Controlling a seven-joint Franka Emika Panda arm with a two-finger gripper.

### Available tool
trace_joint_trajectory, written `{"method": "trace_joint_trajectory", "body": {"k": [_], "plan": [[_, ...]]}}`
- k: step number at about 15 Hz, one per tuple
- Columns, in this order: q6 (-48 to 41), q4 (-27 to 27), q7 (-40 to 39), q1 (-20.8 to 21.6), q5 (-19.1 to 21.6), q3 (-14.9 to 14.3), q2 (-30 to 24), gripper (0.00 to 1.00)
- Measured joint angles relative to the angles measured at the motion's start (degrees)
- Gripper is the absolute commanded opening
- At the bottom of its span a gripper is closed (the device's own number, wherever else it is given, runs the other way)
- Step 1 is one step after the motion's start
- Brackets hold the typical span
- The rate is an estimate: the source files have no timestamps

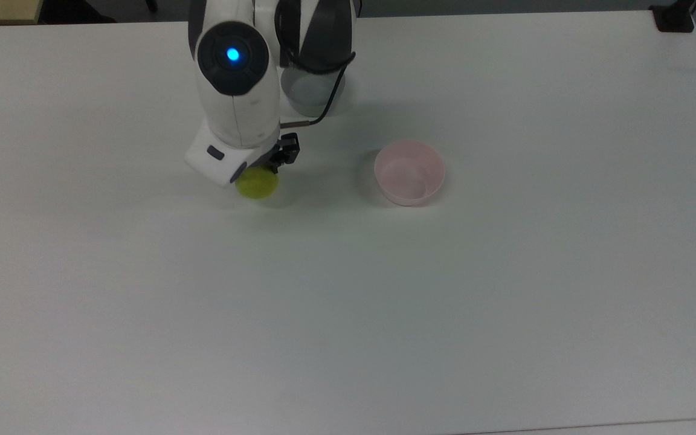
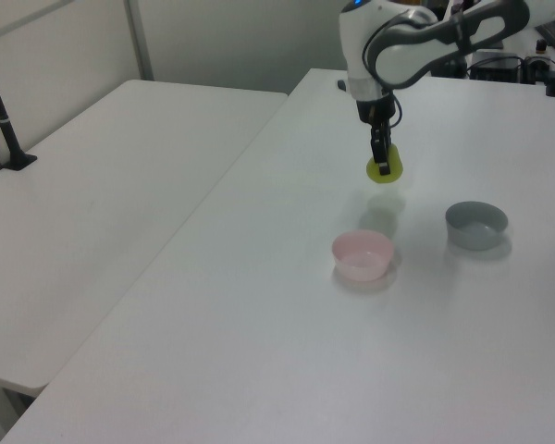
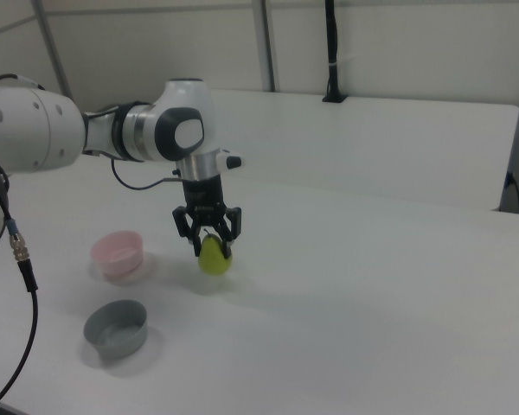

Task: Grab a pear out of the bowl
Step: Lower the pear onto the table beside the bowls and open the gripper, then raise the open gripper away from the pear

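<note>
Yellow-green pear (image 3: 213,256) clamped in hand (image 3: 210,251), low over table (image 1: 505,302), clear of pink bowl (image 1: 409,172); pick looks done, next likely set-down.

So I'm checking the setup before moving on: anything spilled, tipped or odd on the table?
Nothing stands out. The pink bowl and grey bowl sit upright and empty, and the tool holds the pear.

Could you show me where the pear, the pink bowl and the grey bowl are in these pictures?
pear (image 3: 214,258), right view, on its yellow-green belly below the jaws.
pink bowl (image 1: 409,196), top view, on its near outer wall.
grey bowl (image 2: 475,238), left view, on its front outer wall.
</note>
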Motion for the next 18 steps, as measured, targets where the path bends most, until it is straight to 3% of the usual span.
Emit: {"method": "trace_joint_trajectory", "body": {"k": [1,2,5,9,12,18], "plan": [[0.52,0.01,0.0,0.29,-0.4,0.01,1.12,0.47],[0.72,0.02,0.0,0.42,-0.63,0.03,1.81,0.55],[1.02,0.04,0.0,0.54,-1.61,0.03,3.26,1.0],[1.02,0.88,0.0,0.54,-1.62,0.03,2.46,1.0],[1.02,1.53,0.93,0.39,-1.62,-0.03,-1.09,1.0],[-0.43,-2.13,3.47,-2.35,0.66,-0.12,-16.37,1.0]]}}
